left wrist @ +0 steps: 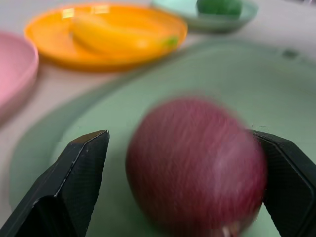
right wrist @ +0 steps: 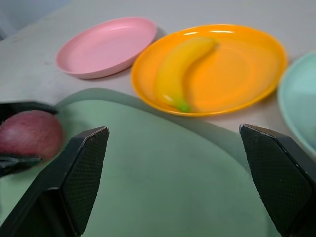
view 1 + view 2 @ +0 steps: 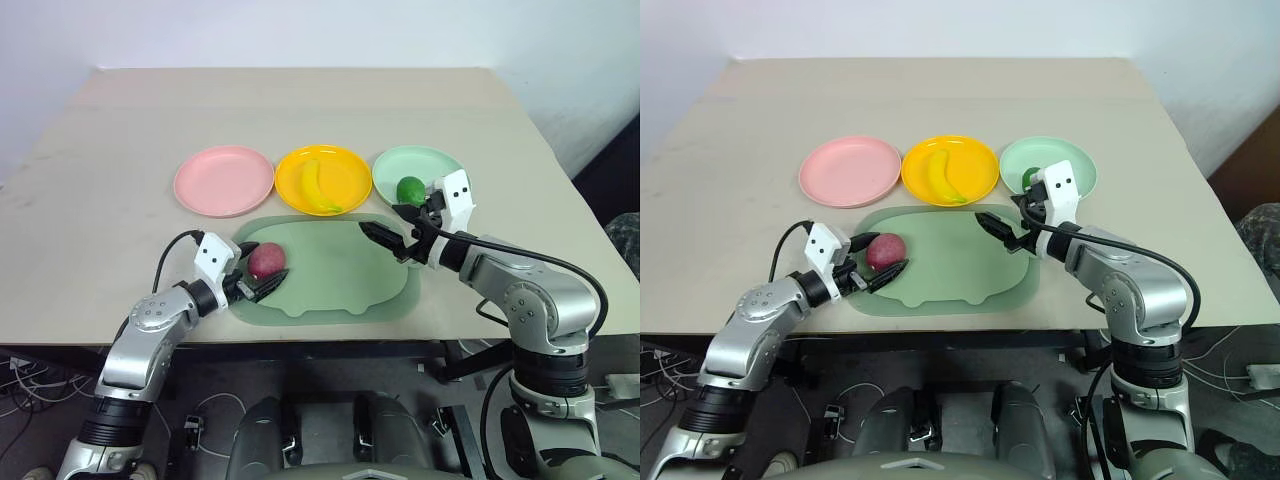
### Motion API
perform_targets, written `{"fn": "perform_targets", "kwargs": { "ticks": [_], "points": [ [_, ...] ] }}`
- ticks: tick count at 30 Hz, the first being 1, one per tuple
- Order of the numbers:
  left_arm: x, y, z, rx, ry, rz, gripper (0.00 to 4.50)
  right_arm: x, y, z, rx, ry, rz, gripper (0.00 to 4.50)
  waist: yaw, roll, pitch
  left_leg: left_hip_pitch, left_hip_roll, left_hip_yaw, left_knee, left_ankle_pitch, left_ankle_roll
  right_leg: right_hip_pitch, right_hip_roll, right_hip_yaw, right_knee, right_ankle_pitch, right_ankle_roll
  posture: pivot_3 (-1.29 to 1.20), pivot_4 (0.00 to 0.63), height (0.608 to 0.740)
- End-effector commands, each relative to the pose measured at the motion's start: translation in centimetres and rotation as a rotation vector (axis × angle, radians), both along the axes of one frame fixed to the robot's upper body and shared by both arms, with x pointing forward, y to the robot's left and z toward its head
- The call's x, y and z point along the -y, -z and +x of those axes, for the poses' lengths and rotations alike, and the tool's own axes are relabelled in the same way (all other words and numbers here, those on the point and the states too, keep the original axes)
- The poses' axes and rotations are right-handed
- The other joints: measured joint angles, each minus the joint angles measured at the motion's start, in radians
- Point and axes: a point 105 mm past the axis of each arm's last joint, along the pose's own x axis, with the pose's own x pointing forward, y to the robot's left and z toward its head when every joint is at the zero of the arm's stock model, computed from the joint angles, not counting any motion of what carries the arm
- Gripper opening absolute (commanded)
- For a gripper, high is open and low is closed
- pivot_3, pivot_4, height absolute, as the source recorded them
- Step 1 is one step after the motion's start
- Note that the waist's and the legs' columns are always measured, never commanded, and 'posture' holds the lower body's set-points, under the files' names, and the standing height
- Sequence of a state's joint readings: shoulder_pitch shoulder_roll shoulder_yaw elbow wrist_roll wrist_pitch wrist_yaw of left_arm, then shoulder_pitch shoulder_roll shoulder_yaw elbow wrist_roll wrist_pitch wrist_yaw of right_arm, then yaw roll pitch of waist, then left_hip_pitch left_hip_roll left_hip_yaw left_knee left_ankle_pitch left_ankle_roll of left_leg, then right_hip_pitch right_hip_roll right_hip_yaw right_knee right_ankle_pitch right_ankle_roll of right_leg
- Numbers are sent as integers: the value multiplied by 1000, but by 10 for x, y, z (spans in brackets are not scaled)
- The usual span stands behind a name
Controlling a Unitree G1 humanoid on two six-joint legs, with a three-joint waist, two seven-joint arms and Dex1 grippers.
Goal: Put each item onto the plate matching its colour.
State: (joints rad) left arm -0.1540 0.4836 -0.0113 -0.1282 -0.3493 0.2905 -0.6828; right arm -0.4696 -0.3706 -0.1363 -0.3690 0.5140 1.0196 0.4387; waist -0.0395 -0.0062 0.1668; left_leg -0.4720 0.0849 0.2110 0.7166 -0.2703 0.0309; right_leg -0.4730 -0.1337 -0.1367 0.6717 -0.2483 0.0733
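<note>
A round dark red-purple fruit [image 3: 266,260] lies at the left end of the pale green tray [image 3: 340,285]. My left gripper [image 3: 258,276] is open around it, one black finger [image 1: 74,187] standing clear of the fruit [image 1: 197,163] and the other close against its near side. My right gripper [image 3: 394,230] hovers open and holds nothing over the tray's right end, in front of the mint green plate [image 3: 440,165]. The green lime [image 3: 410,189] rests on that plate. The yellow banana [image 3: 318,187] lies on the yellow plate [image 3: 350,170]. The pink plate [image 3: 224,180] holds nothing.
The three plates stand in a row just behind the tray, at the middle of a beige table [image 3: 300,100]. The tray sits close to the table's near edge. Bare tabletop stretches behind the plates and to both sides.
</note>
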Motion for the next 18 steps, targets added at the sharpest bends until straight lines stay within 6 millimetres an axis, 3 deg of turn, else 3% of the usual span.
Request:
{"fn": "perform_targets", "kwargs": {
  "ticks": [1, 2, 7, 13, 18],
  "points": [
    [8, -5, 3, 39, 40, -1, 4500, 6, -11, 1, 37, 26, 14, 4477, 2, 0, 0, 0, 0, 0, 0, 0, 0, 0, 0, 0, 0, 0, 0, 0, 150, 695],
    [8, -3, 4, 39, 40, -2, 4500, 7, -11, 1, 37, 33, 15, 4477, 3, 0, 0, 0, 0, 0, 0, 0, 0, 0, 0, 0, 0, 0, 0, 0, 150, 695],
    [9, -2, 3, 38, 70, -58, 2982, 12, -11, 3, 38, 59, 10, 4500, 2, 0, 0, 1, 0, 0, 1, 0, 0, 1, 0, 0, 0, 0, 0, 0, 150, 695],
    [-8, 0, 5, 76, 10, -41, 2948, 14, -7, 2, 29, 64, -9, 4500, 1, 0, 0, 2, 0, 0, 1, 0, 0, 3, 0, 0, 0, 0, 0, 0, 150, 695],
    [-43, -30, 23, 190, -202, -110, 2947, 6, -3, -7, 24, -2, -7, 4500, 2, 0, 0, 7, 0, -2, 0, -1, 1, 8, 0, -1, -2, 0, 0, 0, 150, 695]
  ]
}}
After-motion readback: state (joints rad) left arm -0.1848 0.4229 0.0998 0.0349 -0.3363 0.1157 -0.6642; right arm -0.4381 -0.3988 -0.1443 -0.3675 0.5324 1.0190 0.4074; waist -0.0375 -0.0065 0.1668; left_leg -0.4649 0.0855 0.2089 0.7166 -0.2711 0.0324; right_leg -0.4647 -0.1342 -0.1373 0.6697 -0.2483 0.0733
